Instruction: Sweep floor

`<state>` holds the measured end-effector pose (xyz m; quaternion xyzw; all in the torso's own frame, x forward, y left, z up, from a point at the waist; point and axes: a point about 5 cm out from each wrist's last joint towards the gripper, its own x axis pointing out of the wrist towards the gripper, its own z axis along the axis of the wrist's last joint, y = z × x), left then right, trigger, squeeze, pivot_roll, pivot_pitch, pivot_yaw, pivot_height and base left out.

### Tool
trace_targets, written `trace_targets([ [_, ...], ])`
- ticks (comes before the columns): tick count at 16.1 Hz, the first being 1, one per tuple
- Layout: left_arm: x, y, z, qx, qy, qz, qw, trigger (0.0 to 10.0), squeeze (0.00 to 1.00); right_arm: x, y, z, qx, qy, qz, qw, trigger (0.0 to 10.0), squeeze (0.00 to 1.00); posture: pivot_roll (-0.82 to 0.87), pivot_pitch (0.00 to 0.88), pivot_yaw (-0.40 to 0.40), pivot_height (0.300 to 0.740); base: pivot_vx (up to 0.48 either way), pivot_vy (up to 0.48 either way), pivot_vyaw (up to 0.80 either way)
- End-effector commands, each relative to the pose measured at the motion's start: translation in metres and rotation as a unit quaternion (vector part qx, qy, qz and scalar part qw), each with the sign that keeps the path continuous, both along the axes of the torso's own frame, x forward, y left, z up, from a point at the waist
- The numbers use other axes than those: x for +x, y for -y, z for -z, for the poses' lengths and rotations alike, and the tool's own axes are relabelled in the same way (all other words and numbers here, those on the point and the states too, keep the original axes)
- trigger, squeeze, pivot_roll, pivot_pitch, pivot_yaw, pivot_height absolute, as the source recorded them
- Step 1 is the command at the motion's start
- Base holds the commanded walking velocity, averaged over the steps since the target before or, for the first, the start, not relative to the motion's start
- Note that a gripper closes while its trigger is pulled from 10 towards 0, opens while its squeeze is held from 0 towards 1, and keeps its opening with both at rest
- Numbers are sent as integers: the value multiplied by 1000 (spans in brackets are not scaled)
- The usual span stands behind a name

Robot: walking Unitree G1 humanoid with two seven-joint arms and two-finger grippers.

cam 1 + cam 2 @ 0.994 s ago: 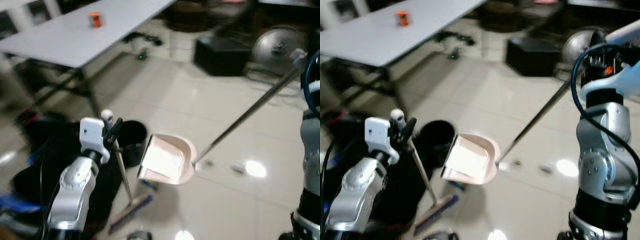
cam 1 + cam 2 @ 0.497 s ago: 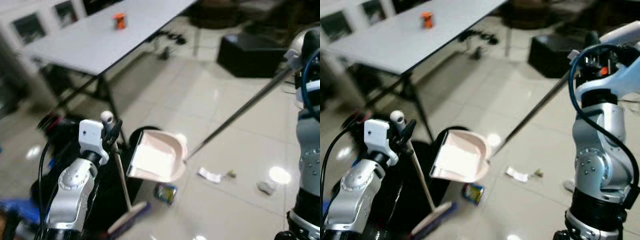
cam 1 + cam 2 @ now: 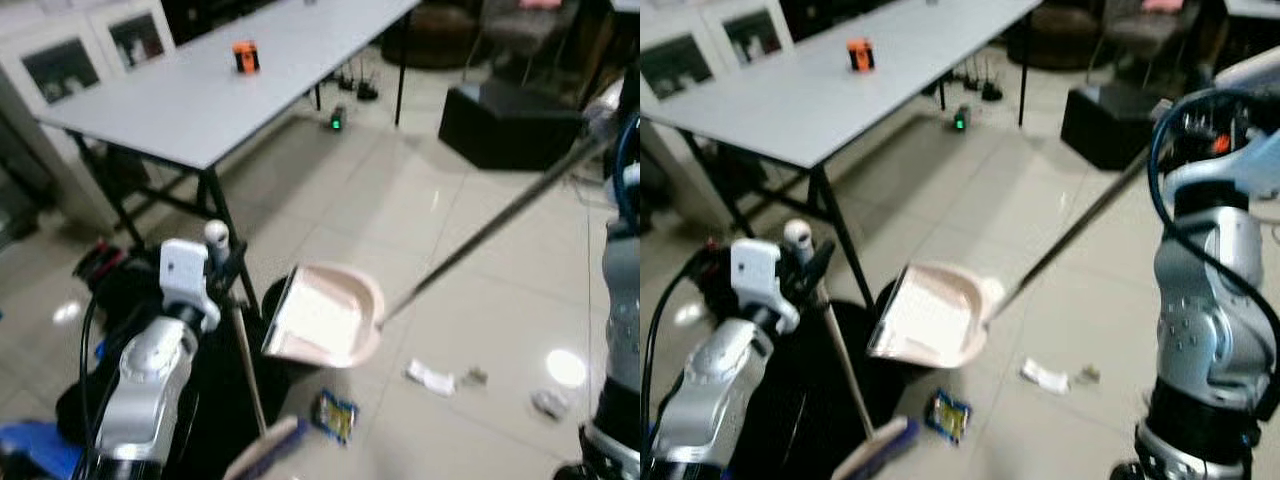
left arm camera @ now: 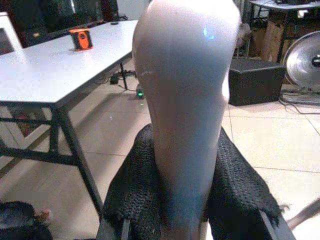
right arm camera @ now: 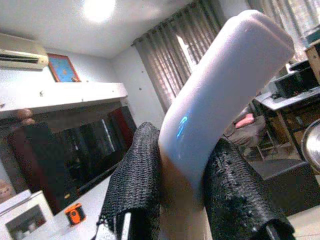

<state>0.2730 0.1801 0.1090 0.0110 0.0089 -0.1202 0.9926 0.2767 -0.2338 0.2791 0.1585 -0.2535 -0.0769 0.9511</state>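
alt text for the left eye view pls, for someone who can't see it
The left gripper holds a broom beside a pink dustpan raised above a tiled floor strewn with litter; a grey table carries an orange object.

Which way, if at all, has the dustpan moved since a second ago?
Yes: leftward. The dustpan now overlaps more of the black bin rim than before.

Counts: one broom (image 3: 248, 385), one pink dustpan (image 3: 325, 316) on a long handle, one black bin (image 3: 855, 330). Four litter bits on floor: one snack wrapper (image 3: 335, 414), one white paper scrap (image 3: 430, 377), one crumpled grey wad (image 3: 548, 403), one small tan bit. One grey table (image 3: 200, 90), one orange object (image 3: 245, 57) on it. One black box (image 3: 510, 125).
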Motion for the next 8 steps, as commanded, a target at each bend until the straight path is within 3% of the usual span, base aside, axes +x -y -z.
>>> trace_targets([
  [1, 2, 3, -11, 10, 25, 8, 1000, 10000, 0, -3, 6, -10, -1, 22, 13, 1000, 10000, 0, 20, 0, 77, 740, 390, 0, 0],
  [6, 1, 4, -11, 4, 22, 6, 1000, 10000, 0, 7, 2, -9, -16, 23, 6, 1000, 10000, 0, 27, 3, 72, 740, 384, 0, 0],
  [8, -2, 4, -6, -7, -1, 5, 1000, 10000, 0, 13, -1, -8, -34, 30, 4, 999, 10000, 0, 32, 4, 72, 740, 0, 0, 0],
])
